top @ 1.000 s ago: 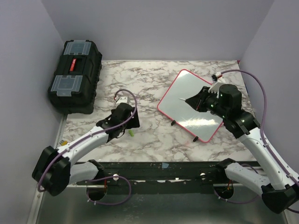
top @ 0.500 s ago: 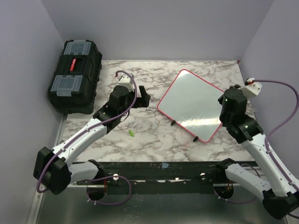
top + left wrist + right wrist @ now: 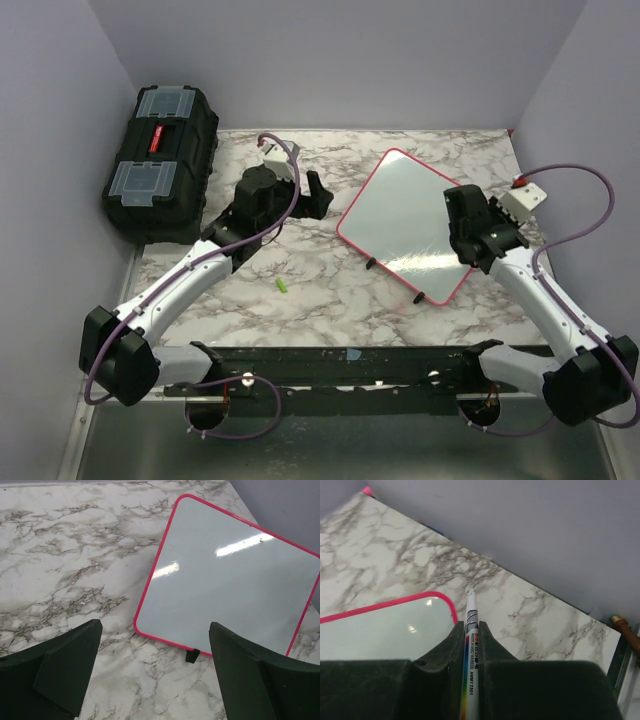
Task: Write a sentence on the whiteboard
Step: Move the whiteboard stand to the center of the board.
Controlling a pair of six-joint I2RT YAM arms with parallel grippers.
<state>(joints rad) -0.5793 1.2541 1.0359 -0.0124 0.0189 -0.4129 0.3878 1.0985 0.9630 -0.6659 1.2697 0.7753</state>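
The whiteboard [image 3: 400, 215], white with a red-pink frame, lies tilted on the marble table right of centre. Its face [image 3: 230, 575] is blank, and the sentence is not in view. My right gripper [image 3: 458, 205] hovers over the board's right corner [image 3: 385, 625]. It [image 3: 471, 625] is shut on a white whiteboard marker [image 3: 471, 650] whose tip points past the board's edge toward the right wall. My left gripper [image 3: 308, 198] stands open just left of the board. Only marble and the board's edge with a black clip show between its dark fingers [image 3: 65, 670].
A black toolbox [image 3: 160, 160] with clear lid compartments stands at the back left. A small green cap [image 3: 282, 285] lies on the marble in front of the left arm. Two black clips [image 3: 372, 264] sit on the board's near edge. Walls close in on three sides.
My left gripper rose from the green cap, swung back and right toward the board, and opened. My right gripper drew back from over the board's middle to its right corner.
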